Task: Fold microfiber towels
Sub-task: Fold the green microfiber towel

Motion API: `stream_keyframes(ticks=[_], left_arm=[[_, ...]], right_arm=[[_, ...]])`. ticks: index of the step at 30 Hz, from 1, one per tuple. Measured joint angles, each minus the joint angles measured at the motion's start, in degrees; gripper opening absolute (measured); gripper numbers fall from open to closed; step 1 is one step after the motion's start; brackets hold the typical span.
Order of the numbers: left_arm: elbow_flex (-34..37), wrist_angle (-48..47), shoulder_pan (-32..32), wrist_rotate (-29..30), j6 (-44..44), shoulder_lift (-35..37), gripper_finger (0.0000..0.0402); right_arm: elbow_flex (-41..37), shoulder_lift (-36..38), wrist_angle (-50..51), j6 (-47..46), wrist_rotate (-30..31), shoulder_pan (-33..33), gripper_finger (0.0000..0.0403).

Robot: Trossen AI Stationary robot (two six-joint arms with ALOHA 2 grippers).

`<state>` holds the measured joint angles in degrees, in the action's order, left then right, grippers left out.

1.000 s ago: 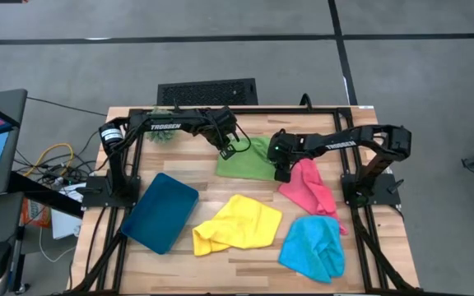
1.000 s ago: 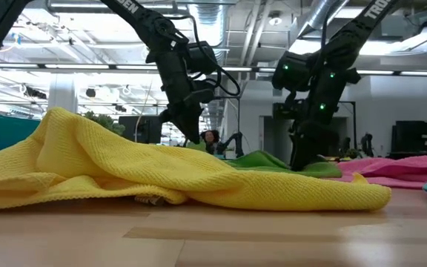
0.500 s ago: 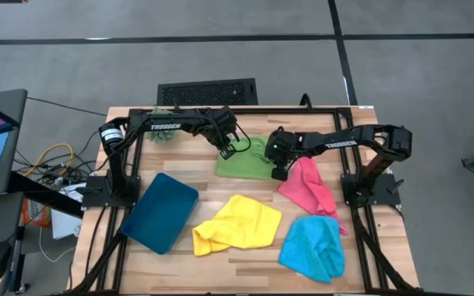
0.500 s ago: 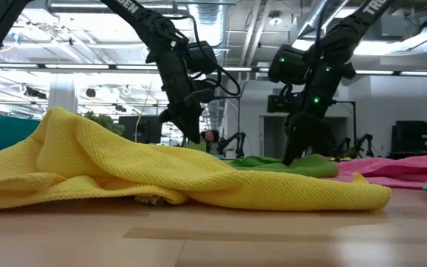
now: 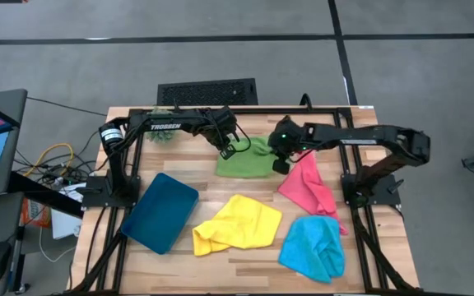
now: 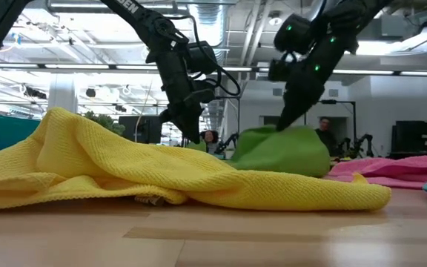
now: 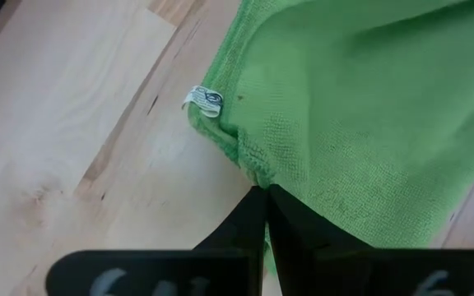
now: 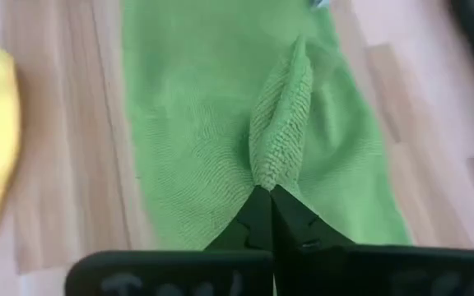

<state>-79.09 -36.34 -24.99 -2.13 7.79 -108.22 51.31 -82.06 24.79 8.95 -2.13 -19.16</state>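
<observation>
The green towel [image 5: 245, 161] lies at the table's far middle, its left far corner held up off the wood and its right side raised into a hump [image 6: 284, 152]. My left gripper [image 5: 227, 153] is shut on its left far corner, beside a small white tag [image 7: 206, 99]. My right gripper [image 5: 280, 167] is shut on the towel's right side and stands above the table [image 6: 279, 126]. The pink towel [image 5: 307, 187], the yellow towel [image 5: 237, 224] and the light blue towel [image 5: 313, 247] lie crumpled nearer the front. My left gripper pinches the green towel's hemmed edge [image 7: 253, 168] between its two fingers, just past the tag, slanting down from the far left. That corner is held up above the table. My right gripper pinches a bunched ridge of the towel [image 8: 276, 164] at its right side between its two fingers, slanting down from the right. The cloth there is lifted and hangs below the fingers in slack folds, while much of the rest lies on the table.
A dark teal tray [image 5: 160, 211] lies at the front left. The yellow towel fills the foreground of the low view [image 6: 124, 167]. A small green plant ball [image 5: 163, 136] sits at the far left by the left arm's base. Bare wood shows along the front edge.
My right gripper has taken hold of the green towel's right side and risen, tipping a little. That side of the towel has come up off the table into a hump; the left part, held by my left gripper, has stayed where it was.
</observation>
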Motion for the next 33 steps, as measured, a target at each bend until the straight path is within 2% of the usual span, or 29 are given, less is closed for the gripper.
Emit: stream_keyframes(ticks=[12, 22, 28, 33], left_arm=[[-0.02, -0.88, 0.00, -0.42, 1.03, 0.00, 0.0004], [-0.09, -1.38, 0.02, 1.45, 0.23, 0.00, 0.0004], [-0.15, -0.76, 0.04, 1.15, 0.91, 0.02, 0.0004], [-0.10, -1.48, 0.10, -2.30, 2.42, 2.67, 0.0004]], right_arm=[[-0.07, 13.23, -1.26, -5.57, -1.16, -2.05, 0.0018], [-0.07, 23.31, -3.07, -9.47, -1.00, -6.97, 0.0018], [-0.07, 26.88, -2.81, -11.35, -1.16, -8.26, 0.0021], [-0.04, 27.50, -0.57, -12.59, -0.96, -8.24, 0.0013]])
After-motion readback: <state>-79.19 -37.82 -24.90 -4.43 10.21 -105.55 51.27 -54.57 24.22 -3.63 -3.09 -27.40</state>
